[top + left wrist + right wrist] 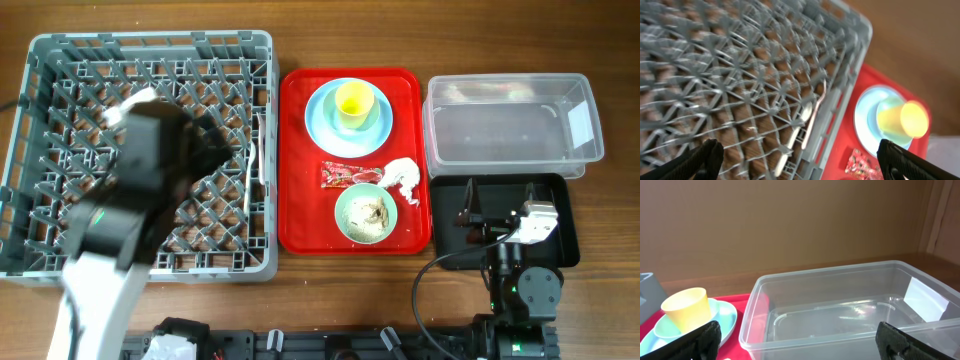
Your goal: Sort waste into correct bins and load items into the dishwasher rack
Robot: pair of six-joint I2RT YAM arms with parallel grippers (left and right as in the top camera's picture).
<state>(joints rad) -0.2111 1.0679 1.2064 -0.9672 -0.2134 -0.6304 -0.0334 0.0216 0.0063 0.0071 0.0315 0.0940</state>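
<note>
The grey dishwasher rack (150,45) fills the left. White plastic cutlery (257,160) lies inside along its right wall and also shows in the left wrist view (805,117). My left gripper (800,165) is open and empty above the rack's right part. On the red serving tray, the yellow cup (353,103) stands on the light blue plate (322,118). Below them are the red wrapper (350,175), the white tissue (403,178) and the pale green bowl (345,205) with food scraps (372,212). My right gripper (797,342) is open and empty over the black tray (555,200), facing the clear tub (840,310).
The red serving tray (300,200) lies between the rack and the bins. The clear tub (510,130), with a white label (578,118), sits at the back right, directly behind the black tray. The right arm's base and cable stand at the table's front edge.
</note>
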